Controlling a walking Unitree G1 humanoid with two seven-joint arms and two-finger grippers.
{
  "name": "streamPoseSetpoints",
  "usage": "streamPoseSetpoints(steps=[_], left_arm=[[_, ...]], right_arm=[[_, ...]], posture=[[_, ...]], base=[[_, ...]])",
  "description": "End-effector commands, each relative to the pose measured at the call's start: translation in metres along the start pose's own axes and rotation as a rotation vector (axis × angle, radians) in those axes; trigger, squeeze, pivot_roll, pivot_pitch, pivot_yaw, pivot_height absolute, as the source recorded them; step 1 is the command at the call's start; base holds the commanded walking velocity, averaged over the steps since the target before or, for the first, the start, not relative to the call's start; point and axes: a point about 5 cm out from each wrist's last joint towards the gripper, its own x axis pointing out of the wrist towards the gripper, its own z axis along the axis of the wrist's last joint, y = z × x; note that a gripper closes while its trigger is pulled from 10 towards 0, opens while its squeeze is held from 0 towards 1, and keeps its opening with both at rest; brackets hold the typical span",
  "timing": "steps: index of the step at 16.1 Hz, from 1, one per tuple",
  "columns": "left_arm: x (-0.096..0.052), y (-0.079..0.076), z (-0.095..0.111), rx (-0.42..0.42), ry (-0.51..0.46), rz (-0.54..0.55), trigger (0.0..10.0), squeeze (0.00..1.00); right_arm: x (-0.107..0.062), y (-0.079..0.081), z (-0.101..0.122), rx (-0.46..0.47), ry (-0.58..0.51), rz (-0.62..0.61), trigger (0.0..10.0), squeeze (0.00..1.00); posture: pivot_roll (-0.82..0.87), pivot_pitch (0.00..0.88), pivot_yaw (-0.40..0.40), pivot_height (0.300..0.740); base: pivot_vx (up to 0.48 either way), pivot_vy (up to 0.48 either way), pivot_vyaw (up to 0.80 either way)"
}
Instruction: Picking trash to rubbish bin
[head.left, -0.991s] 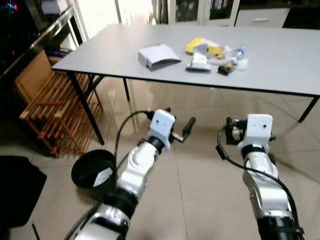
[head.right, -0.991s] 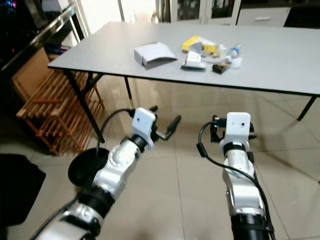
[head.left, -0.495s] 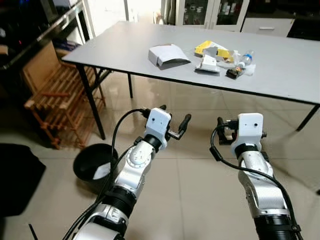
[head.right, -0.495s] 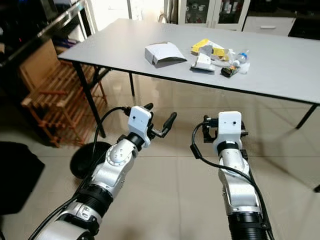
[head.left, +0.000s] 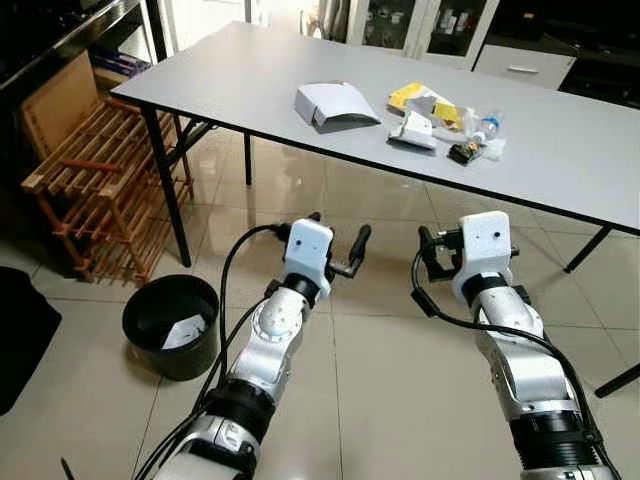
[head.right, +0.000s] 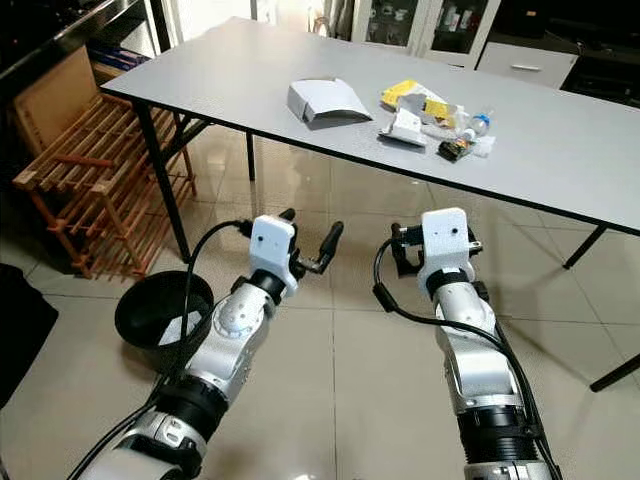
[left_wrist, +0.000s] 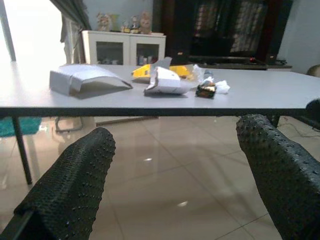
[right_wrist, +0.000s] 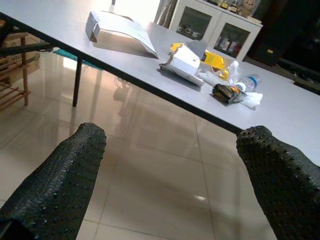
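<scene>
The left tool (head.left: 338, 245) is held above the tiled floor (head.left: 390, 400) in front of the counter (head.left: 240, 75), its two black fingers (left_wrist: 75, 185) spread apart with nothing between them; the right tool (head.left: 432, 256) is raised beside it at the same height, its fingers (right_wrist: 60, 185) likewise parted and empty. On the counter the trash is gathered well ahead of both tools: a folded grey-white cardboard box (head.left: 335, 104), a small white carton (head.left: 413, 130), a yellow packet (head.left: 420, 98), a dark wrapper (head.left: 465, 151) and a clear plastic bottle (head.left: 487, 124) with crumpled film; no writing on any of them can be read. A black rubbish bin (head.left: 170, 325) stands on the floor near the counter leg, on the robot's left; a piece of white paper (head.left: 182, 333) is seen inside it. A wooden rack (head.left: 95, 180) stands beyond the bin.
</scene>
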Motion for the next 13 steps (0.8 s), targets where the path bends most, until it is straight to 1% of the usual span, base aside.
streamPoseSetpoints(steps=[1,5,6,7,8,9,10,11,12,13], left_arm=[[0.002,-0.003,0.003,0.013,-0.017,-0.01,10.0,0.0],[0.003,-0.002,0.004,0.025,-0.012,-0.021,10.0,0.0],[0.003,0.0,0.004,0.04,-0.012,-0.023,10.0,0.0],[0.001,0.008,0.004,0.052,-0.01,-0.008,10.0,0.0],[-0.004,0.026,0.003,0.063,0.005,0.042,10.0,0.0],[-0.009,0.044,0.005,0.079,0.001,0.085,10.0,0.0],[-0.011,0.047,0.005,0.084,-0.001,0.09,10.0,0.0],[-0.017,0.047,0.003,0.09,-0.001,0.109,10.0,0.0],[-0.021,0.048,0.004,0.084,-0.009,0.121,10.0,0.0],[-0.021,0.045,0.003,0.088,-0.008,0.122,10.0,0.0]], right_arm=[[0.001,-0.005,-0.003,-0.006,0.021,-0.011,10.0,0.0],[0.0,-0.007,-0.005,0.002,0.02,-0.026,10.0,0.0],[-0.001,-0.008,-0.005,0.0,0.02,-0.03,10.0,0.0],[-0.001,-0.007,-0.005,-0.001,0.019,-0.032,10.0,0.0],[0.0,-0.005,-0.007,0.002,0.025,-0.033,10.0,0.0],[0.003,0.002,-0.007,0.007,0.026,-0.004,10.0,0.0],[0.004,0.004,-0.009,0.004,0.026,0.009,10.0,0.0],[0.005,0.008,-0.008,0.01,0.027,0.038,10.0,0.0],[0.006,0.013,-0.001,-0.009,0.005,0.067,10.0,0.0],[0.007,0.009,-0.001,-0.018,0.006,0.066,10.0,0.0]], posture=[[-0.09,0.011,-0.1,0.74],[-0.1,0.016,-0.076,0.74],[-0.1,0.011,-0.071,0.74],[-0.1,0.025,-0.067,0.74],[-0.07,0.023,-0.075,0.74],[-0.04,0.028,-0.094,0.74],[-0.04,0.028,-0.094,0.74],[-0.02,0.002,-0.115,0.74],[-0.03,0.004,-0.114,0.74],[-0.03,0.001,-0.111,0.74]], base=[[0.0,0.0,0.0],[0.0,0.0,0.0],[0.0,0.0,0.0],[0.0,0.0,0.0],[0.0,0.0,0.0],[0.0,0.0,0.0],[0.0,0.0,0.0],[0.0,0.0,0.0],[0.0,0.0,0.0],[0.0,0.0,0.0]])
